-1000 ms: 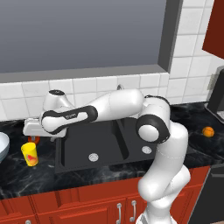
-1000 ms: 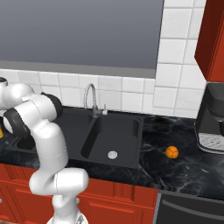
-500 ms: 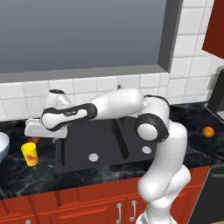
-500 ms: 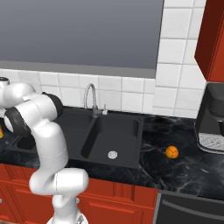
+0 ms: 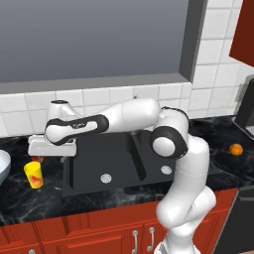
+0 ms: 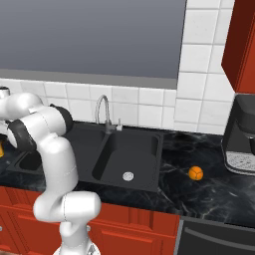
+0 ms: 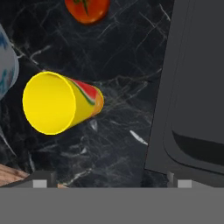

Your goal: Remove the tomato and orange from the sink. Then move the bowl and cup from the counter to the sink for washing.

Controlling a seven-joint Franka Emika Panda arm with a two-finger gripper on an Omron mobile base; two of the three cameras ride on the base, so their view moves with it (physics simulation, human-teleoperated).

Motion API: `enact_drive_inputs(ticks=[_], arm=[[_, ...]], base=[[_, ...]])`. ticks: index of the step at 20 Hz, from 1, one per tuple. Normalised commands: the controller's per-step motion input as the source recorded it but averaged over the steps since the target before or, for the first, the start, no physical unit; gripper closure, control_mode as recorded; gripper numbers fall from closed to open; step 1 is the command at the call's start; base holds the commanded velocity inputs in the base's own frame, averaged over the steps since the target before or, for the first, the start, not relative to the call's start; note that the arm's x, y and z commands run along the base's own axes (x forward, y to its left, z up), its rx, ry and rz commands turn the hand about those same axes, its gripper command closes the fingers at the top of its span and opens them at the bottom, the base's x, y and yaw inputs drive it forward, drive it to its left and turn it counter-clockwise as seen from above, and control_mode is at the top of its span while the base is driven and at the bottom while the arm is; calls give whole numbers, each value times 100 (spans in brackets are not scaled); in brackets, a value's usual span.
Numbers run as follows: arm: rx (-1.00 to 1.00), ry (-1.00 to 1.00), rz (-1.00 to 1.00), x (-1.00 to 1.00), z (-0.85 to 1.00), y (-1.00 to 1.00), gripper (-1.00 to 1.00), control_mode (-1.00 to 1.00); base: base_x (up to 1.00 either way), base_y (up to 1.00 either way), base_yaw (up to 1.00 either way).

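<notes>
The yellow cup [image 7: 57, 103] with a red-orange mark stands on the black marble counter just left of the sink [image 7: 197, 87]; it is also in the left base view [image 5: 33, 174]. My gripper [image 5: 49, 155] hovers above the counter beside the cup, open, with nothing between its tips [image 7: 109, 180]. The tomato [image 7: 87, 8] lies on the counter beyond the cup, partly under my hand [image 5: 39, 159]. The pale bowl [image 5: 2, 166] shows at the far left, its rim [image 7: 6, 65] close to the cup. The orange [image 6: 195, 173] rests on the counter right of the sink [image 6: 129, 154].
A curved steel faucet [image 6: 103, 112] rises behind the sink. A dark coffee machine [image 6: 241, 134] stands at the far right by the tiled wall. Red cabinet fronts [image 5: 74, 233] run below the counter's front edge.
My hand has drifted slightly right and lower over the counter near the cup. The jaws have stayed open, and the cup, tomato and orange have not moved.
</notes>
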Motion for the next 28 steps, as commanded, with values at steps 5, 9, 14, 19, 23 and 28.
enact_drive_inputs(ticks=[5, 9, 14, 19, 23, 28], arm=[[-1, 1, 0, 0, 0, 1, -100, -100], [-2, 0, 0, 0, 0, 1, -100, -100], [-3, 0, 0, 0, -1, 3, -100, -100], [-3, 0, 0, 0, -5, 4, -100, -100], [-1, 0, 0, 0, -8, 6, -100, -100], [-1, 0, 0, 0, -7, 7, -100, -100]], base=[[0, 0, 0], [0, 0, 0], [0, 0, 0], [0, 0, 0], [0, 0, 0], [0, 0, 0]])
